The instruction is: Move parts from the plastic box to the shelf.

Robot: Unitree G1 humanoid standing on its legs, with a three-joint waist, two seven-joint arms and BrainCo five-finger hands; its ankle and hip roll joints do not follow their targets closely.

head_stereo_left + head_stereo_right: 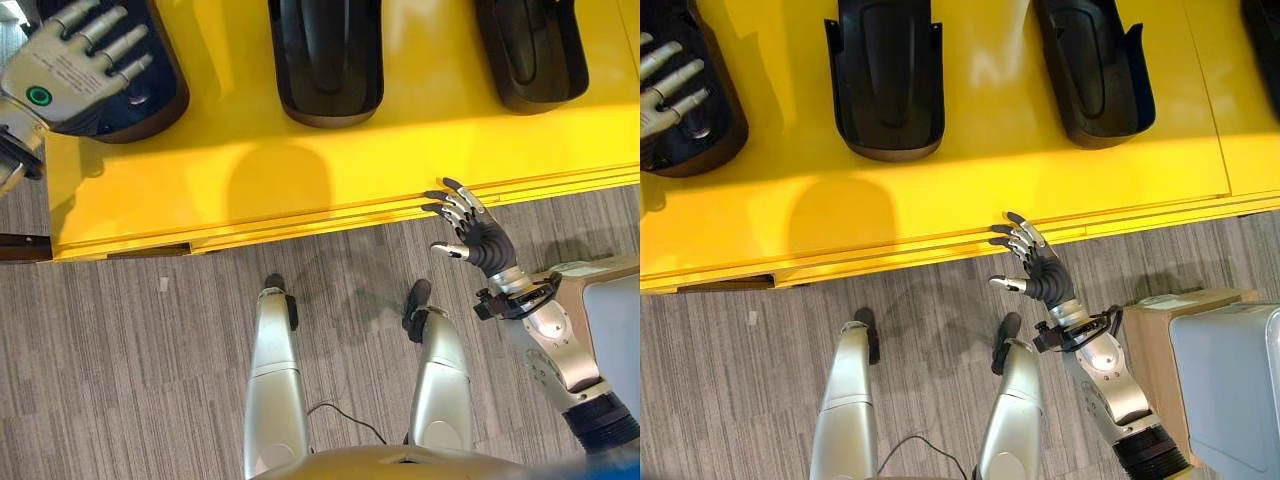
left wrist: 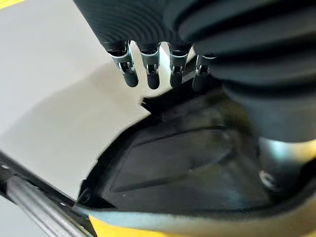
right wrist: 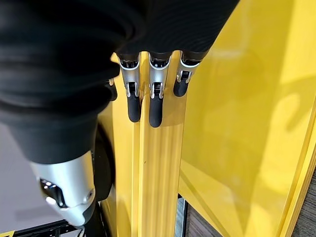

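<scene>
Parts of black moulded plastic lie in a row on the yellow shelf [image 1: 300, 170], the broadest surface in the head views, which runs across the upper half of both and ends in a stepped front edge. Beyond that edge lies grey striped carpet [image 1: 130, 340].

Middle part [image 1: 326, 58] rests flat on the shelf with its rounded end toward the front edge, well apart from its neighbours on either side. Right-hand part [image 1: 1092, 65] lies at a slight angle to it, likewise flat on the yellow surface. Left-hand part [image 1: 695, 125] lies at the shelf's left end; in the left wrist view its dark hollow interior [image 2: 182, 168] shows just past the fingers.

At the lower right of the head views a grey plastic box [image 1: 1230, 380] stands beside a brown carton [image 1: 1150, 340]; its contents cannot be made out.

Left hand [image 1: 75, 65] lies over the left-hand part with its fingers straight and slightly spread, hovering above the part's upper surface; the fingers are not curled round it, and whether the thumb touches the part cannot be told.

Right hand [image 1: 1032, 262] is held at the shelf's front edge, fingers extended side by side and thumb apart from them, with the dark fingertips [image 3: 140, 108] at the edge moulding and nothing in its grasp.
</scene>
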